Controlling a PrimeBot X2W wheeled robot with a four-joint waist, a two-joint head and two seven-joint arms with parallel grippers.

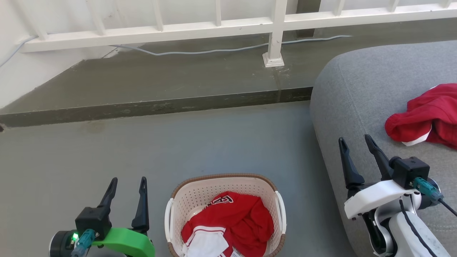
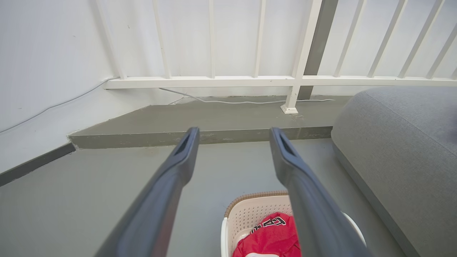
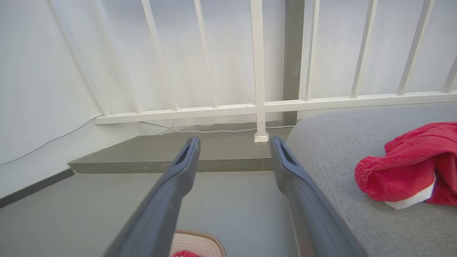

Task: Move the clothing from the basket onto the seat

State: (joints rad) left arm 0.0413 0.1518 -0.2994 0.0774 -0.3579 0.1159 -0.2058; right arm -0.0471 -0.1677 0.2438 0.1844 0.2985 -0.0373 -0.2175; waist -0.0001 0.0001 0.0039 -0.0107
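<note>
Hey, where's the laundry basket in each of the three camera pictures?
Head view: basket at bottom centre, red clothing inside.
Left wrist view: basket at the bottom edge, right of centre.
Right wrist view: its rim at the bottom edge, left of centre.
Shared landmark: the white railing post beyond it.

Grey floor (image 1: 214,142) w/ raised step (image 1: 160,78), white railing (image 1: 275,32) & wall (image 1: 14,82), pale cable (image 1: 214,51).

Count: 2 garments (both red): garment (image 1: 232,221) at 6 o'clock, garment (image 1: 425,117) at 3 o'clock. 1 basket (image 1: 200,192), 1 seat (image 1: 357,89), 1 cable (image 1: 214,51). 2 grippers: left gripper (image 1: 129,178), right gripper (image 1: 354,137).
</note>
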